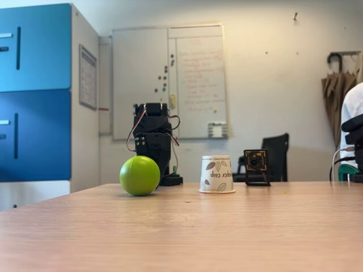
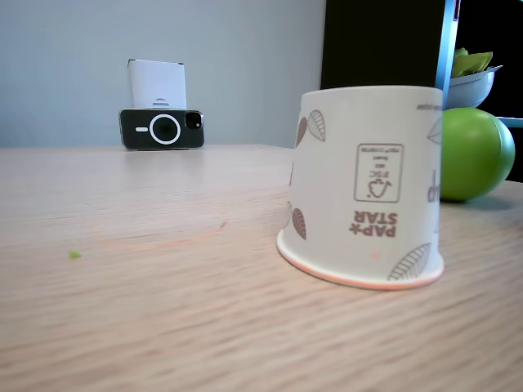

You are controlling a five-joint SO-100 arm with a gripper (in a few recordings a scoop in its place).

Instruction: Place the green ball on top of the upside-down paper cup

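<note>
The green ball point(image 1: 139, 175) rests on the wooden table point(image 1: 181, 226), left of the upside-down paper cup point(image 1: 216, 174), which stands rim down with leaf prints on it. About a cup's width of bare table separates them. In a fixed view taken close up, the cup point(image 2: 364, 188) stands in front and the ball point(image 2: 474, 155) peeks out behind its right side. The black arm sits folded at the table's far edge, just behind the ball, with its gripper point(image 1: 153, 148) apart from both objects. Its fingers are not distinct.
A small camera on a stand point(image 1: 256, 167) sits right of the cup. A phone point(image 2: 162, 129) leans against a white box at the far side. A white bowl point(image 2: 470, 88) is behind the ball. A person's sleeve point(image 1: 353, 107) is at the right edge.
</note>
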